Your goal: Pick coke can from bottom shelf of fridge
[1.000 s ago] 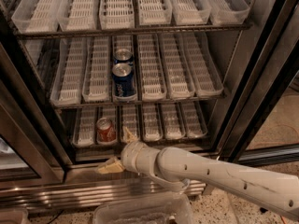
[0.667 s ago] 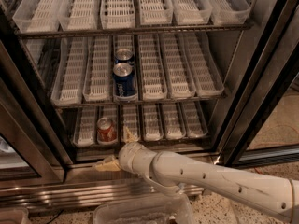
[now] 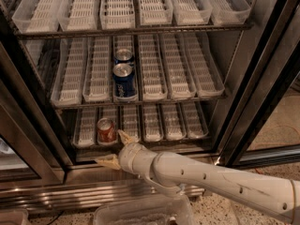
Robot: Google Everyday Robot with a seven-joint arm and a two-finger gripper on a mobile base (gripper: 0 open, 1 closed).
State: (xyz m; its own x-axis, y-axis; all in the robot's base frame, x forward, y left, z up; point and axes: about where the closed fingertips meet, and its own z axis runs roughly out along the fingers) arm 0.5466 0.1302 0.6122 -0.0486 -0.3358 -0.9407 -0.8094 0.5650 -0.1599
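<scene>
- Coke can (image 3: 106, 130) is upright at the front of the second lane from the left on the bottom shelf (image 3: 174, 122) of the fridge (image 3: 42, 191), and it's the only can on that rack.
- In the camera view, I have the gripper (image 3: 117, 149) low at the foot of the fridge, just right of and below the can. The jaws are spread wide with nothing between them.
- One finger (image 3: 124, 136) points up beside the can's right side, very close to it. I can't tell if it touches.
- The other finger (image 3: 108, 161) lies lower, in front of the steel base rather than beside the can.
- My read is that the can isn't between the fingers yet, so closing now would pinch air or clip its edge.
- Risk one: as I swing left to straddle it, the upper finger could nudge the can, tipping it or shoving it back down the lane.
- Risk two: the lower finger could catch the shelf's front lip as I raise the wrist.
- Risk three: the arm (image 3: 211, 182) comes in flat, leaving little room under the rack above, where two blue cans (image 3: 124, 78) sit.
- Smooth metal will likely slip if I grab near the rim, so I'd aim for mid-body.
</scene>
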